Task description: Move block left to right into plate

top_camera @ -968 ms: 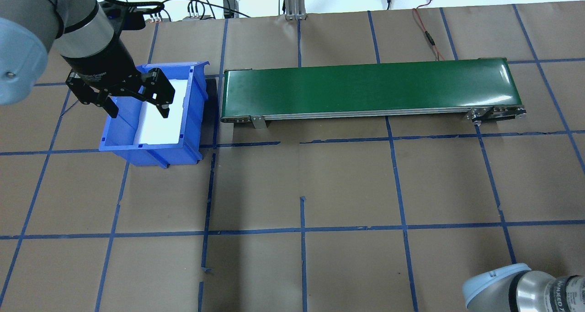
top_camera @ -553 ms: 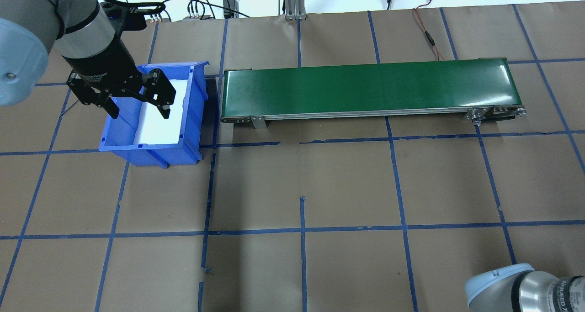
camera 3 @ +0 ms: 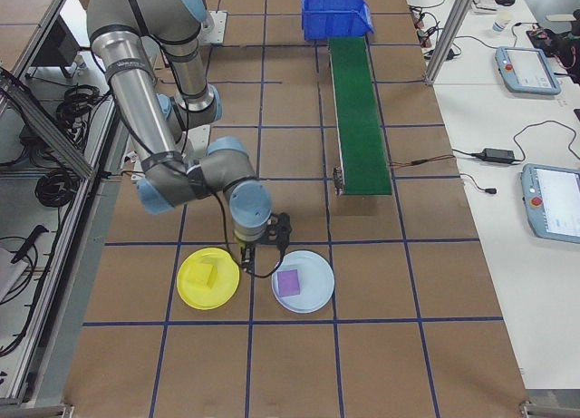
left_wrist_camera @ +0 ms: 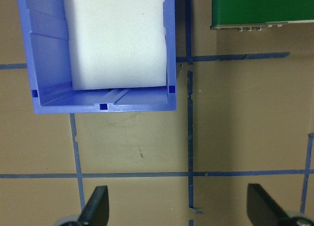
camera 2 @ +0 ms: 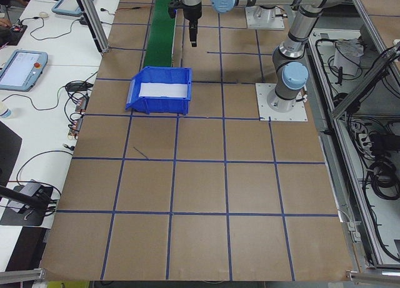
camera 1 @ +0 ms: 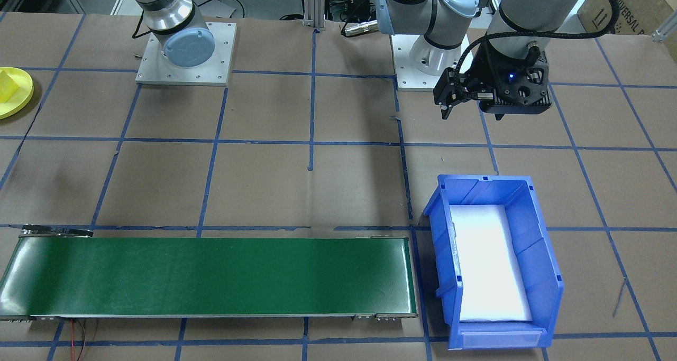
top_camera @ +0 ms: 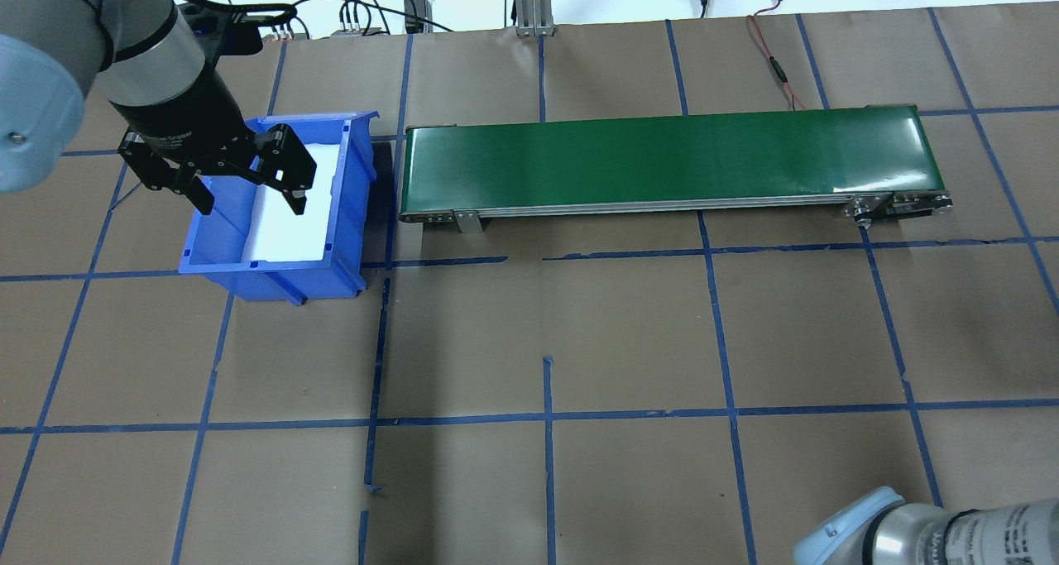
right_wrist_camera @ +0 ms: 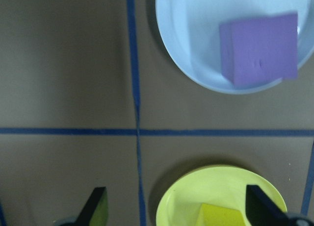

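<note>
Left gripper (top_camera: 248,186) hangs spread and empty above the table near the blue bin (top_camera: 347,209), beside the green belt (top_camera: 662,160). Right gripper (right_wrist_camera: 176,209) is spread too, low over the paper between two plates. Yellow block (camera 3: 207,276) lies in the yellow plate (camera 3: 222,296); a purple block (camera 3: 288,283) lies in the pale plate (camera 3: 317,296).
</note>
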Motion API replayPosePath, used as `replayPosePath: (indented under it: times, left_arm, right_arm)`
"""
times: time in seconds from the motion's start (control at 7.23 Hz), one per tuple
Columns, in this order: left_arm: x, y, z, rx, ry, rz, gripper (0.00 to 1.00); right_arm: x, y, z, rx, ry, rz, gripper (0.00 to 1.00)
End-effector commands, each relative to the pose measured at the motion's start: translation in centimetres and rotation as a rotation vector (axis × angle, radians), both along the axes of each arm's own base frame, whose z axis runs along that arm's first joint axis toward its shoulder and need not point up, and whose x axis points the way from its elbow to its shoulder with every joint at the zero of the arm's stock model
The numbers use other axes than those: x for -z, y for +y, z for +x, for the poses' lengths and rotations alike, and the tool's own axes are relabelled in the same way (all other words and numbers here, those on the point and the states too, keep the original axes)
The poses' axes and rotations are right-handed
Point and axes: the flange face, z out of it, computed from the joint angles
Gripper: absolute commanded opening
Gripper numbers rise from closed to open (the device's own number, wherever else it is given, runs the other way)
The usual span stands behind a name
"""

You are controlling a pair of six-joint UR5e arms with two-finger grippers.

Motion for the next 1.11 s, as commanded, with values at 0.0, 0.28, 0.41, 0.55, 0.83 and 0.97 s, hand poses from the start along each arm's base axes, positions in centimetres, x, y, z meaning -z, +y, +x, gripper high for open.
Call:
replayPosePath:
  times: [0.0, 0.28, 0.41, 0.55, 0.83, 0.97]
  left_arm:
    - [0.0, 0.0, -0.1, 0.005, 0.000, -0.001, 1.00]
    - [0.0, 0.1, -0.1, 0.003, 0.000, -0.001, 1.00]
    - [0.0, 0.2, -0.3, 0.006, 0.000, 0.001, 1.00]
    - [0.0, 0.0, 0.3, 0.002, -0.001, 0.000, 1.00]
    - [0.0, 0.1, 0.0, 0.005, -0.001, 0.002, 1.00]
    - [0.0, 0.1, -0.1, 0.008, 0.000, 0.001, 1.00]
  right_arm:
    - [-5.9, -9.7, 12.7, 0.037, 0.020, -0.011, 0.97]
    - [-8.8, -14.0, 26.2, -0.086, 0.051, -0.062, 0.97]
    - [-12.1, -13.1, 32.6, -0.132, 0.089, -0.110, 0.97]
    - [-12.8, -12.3, 38.8, -0.090, 0.082, -0.082, 0.96]
    - [-14.3, -11.0, 47.4, -0.055, 0.077, -0.105, 0.96]
    - [-14.5, -10.4, 50.6, -0.022, 0.074, -0.113, 0.96]
